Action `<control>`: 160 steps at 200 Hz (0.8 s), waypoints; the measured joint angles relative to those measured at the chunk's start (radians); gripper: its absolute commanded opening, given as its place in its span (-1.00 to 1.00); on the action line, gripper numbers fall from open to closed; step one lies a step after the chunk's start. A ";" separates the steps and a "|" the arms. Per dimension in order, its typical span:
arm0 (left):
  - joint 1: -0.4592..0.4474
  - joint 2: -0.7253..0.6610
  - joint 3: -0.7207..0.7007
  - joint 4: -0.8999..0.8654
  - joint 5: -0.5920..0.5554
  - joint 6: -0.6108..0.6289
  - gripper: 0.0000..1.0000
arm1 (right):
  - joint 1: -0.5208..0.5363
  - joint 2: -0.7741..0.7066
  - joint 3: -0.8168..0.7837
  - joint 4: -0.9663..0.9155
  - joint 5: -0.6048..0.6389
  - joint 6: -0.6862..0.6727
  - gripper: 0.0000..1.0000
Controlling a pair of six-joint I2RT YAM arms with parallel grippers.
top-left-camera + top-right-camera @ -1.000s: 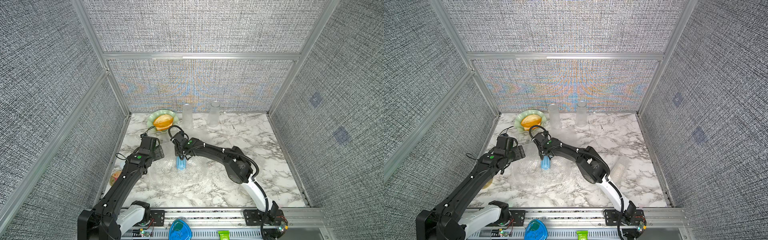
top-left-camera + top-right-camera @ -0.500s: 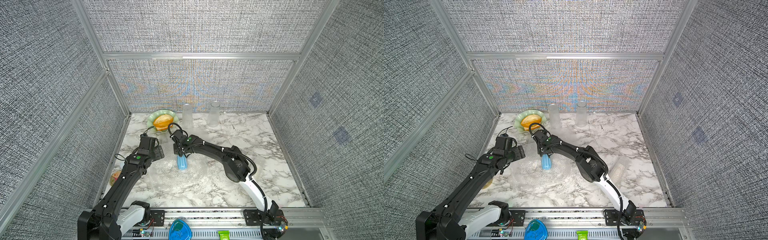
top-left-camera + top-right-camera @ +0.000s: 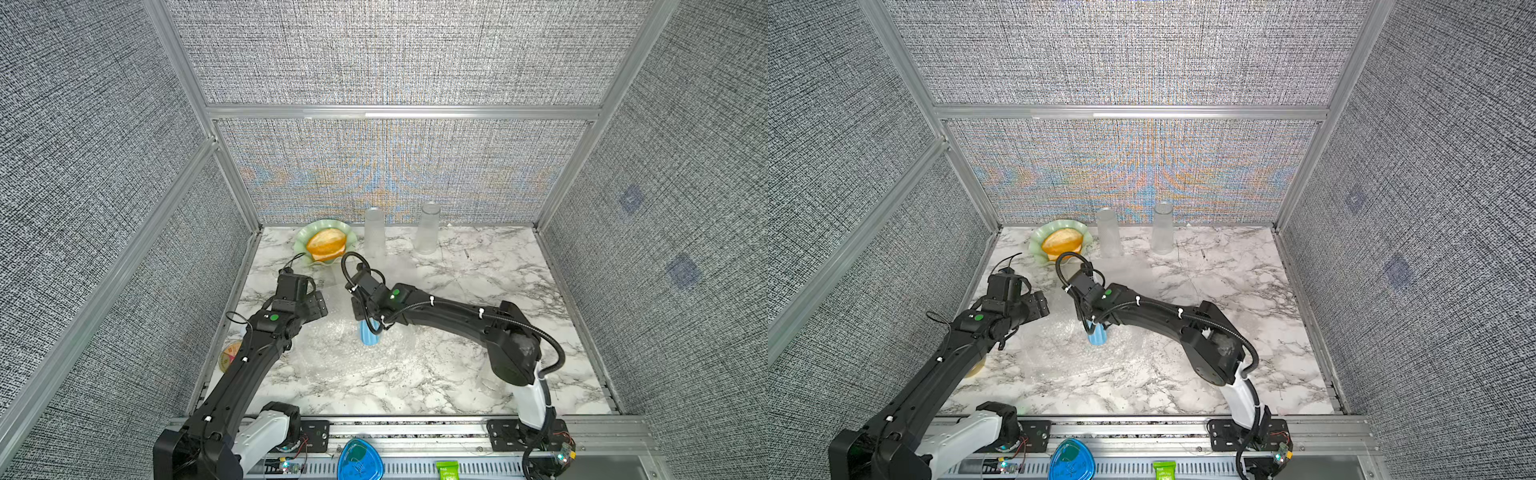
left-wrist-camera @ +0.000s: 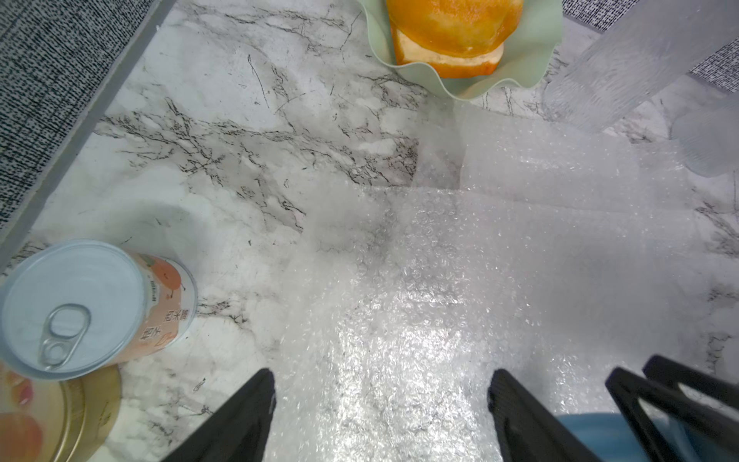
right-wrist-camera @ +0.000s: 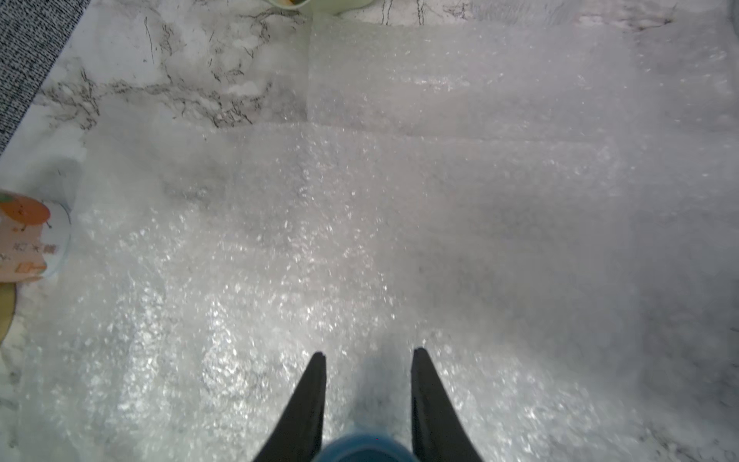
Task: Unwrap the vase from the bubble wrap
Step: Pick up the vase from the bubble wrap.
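Observation:
A small blue vase [image 3: 369, 334] [image 3: 1097, 336] is held bare above a spread sheet of clear bubble wrap [image 3: 340, 357] [image 3: 1054, 353] in the middle-left of the marble table. My right gripper [image 3: 367, 325] [image 3: 1094, 326] lifts it, shut on its upper part. In the right wrist view the vase's blue top [image 5: 362, 450] fills the gap between the fingers of the right gripper [image 5: 366, 354], above the bubble wrap [image 5: 360, 200]. My left gripper [image 3: 318, 305] [image 4: 382, 376] hovers open to the left over the bubble wrap [image 4: 420, 280], holding nothing.
A green wavy bowl [image 3: 302, 245] with an orange bun sits at the back left. Two clear upright cylinders [image 3: 374, 232] [image 3: 428, 226] stand by the back wall. A peach-labelled can [image 4: 80, 304] and a gold lid [image 4: 76, 412] lie near the left wall.
The right gripper's jaws have narrowed onto the vase. The left arm has barely moved.

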 measured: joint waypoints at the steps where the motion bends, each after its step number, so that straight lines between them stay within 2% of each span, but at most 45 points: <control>1: 0.000 0.000 0.000 0.000 0.000 0.000 0.72 | 0.001 -0.003 -0.005 0.003 0.002 -0.002 -0.46; 46: 0.000 -0.003 -0.004 0.005 0.008 0.003 0.73 | 0.028 -0.288 -0.324 0.255 0.128 -0.071 -0.46; 74: 0.000 -0.006 -0.015 0.016 0.032 0.012 0.75 | -0.016 -0.448 -0.422 0.391 0.219 -0.169 -0.46; 88: 0.000 -0.006 -0.022 0.030 0.061 0.026 0.76 | -0.083 -0.503 -0.451 0.444 0.253 -0.222 -0.46; 117: 0.000 -0.006 -0.034 0.058 0.115 0.053 0.78 | -0.293 -0.552 -0.531 0.563 0.270 -0.323 -0.46; 131: 0.000 -0.005 -0.037 0.070 0.137 0.060 0.80 | -0.388 -0.522 -0.555 0.631 0.277 -0.379 -0.46; 160: 0.000 -0.006 -0.037 0.093 0.159 0.074 0.82 | -0.557 -0.393 -0.556 0.784 0.194 -0.430 -0.46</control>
